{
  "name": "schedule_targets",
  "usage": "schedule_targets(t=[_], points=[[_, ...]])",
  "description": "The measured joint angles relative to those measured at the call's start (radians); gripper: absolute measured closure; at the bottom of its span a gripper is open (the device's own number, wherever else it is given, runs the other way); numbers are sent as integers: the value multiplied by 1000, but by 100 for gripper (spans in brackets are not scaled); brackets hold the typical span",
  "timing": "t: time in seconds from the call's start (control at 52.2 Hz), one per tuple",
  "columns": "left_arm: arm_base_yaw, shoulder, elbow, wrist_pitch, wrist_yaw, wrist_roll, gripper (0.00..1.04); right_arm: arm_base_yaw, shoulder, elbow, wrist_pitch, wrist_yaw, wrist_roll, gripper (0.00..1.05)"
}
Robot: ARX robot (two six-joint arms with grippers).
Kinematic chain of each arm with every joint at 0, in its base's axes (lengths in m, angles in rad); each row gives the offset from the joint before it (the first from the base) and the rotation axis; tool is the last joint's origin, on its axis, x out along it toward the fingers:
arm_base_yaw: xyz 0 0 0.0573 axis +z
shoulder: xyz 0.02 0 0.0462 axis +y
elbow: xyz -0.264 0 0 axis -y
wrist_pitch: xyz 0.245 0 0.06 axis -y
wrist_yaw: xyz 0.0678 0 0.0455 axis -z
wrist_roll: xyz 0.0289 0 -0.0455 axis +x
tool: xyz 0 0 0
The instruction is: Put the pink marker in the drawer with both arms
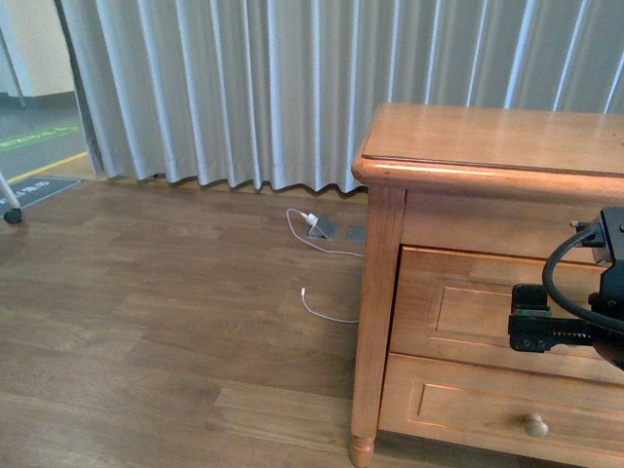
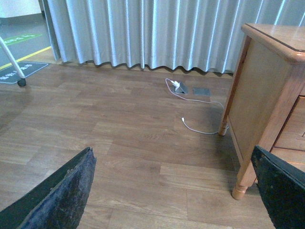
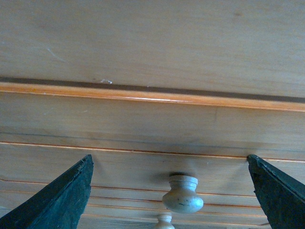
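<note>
The pink marker shows in no view. The honey-coloured wooden drawer [image 1: 458, 307] is shut in the dresser [image 1: 487, 141] at the right of the front view. My black right arm [image 1: 585, 312] hangs in front of that drawer's right part. In the right wrist view the right gripper [image 3: 169, 198] is open, and the drawer's pale round knob [image 3: 182, 193] sits between its dark fingers [image 3: 57, 200] without touching them. The left gripper [image 2: 174, 200] is open over bare wooden floor, with nothing between its fingers [image 2: 62, 195]; the dresser's side [image 2: 259, 105] and leg stand beside it.
A lower drawer with its own knob [image 1: 535, 425] sits under the first. A white cable [image 1: 327, 312] and a grey floor socket [image 1: 322, 226] lie left of the dresser. A pale curtain [image 1: 244, 88] hangs behind. A small caster wheel [image 1: 12, 216] stands far left.
</note>
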Motion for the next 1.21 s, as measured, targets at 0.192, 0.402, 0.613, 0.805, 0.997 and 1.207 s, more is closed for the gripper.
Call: schedule_targets(t=[0.192,0.402,0.613,0.805,0.997,1.207], points=[[0,0,0,0,0,0,6,-21,-120,-107,-7,-21,-21,8],[0,0,0,0,0,0,6,-52,-358,-264,-96,-100,-57,8],[0,0,0,0,0,0,6,-118,-753,-414,-319,-192,-64,8],[0,0,0,0,0,0,6,-214,-1236,-529,-656,-314,-26,8],[0,0,0,0,0,0,6,-331,-1481,-577,-808,-361,-24,8],[0,0,0,0,0,0,6,-335,-1490,-578,-809,-367,-24,8]])
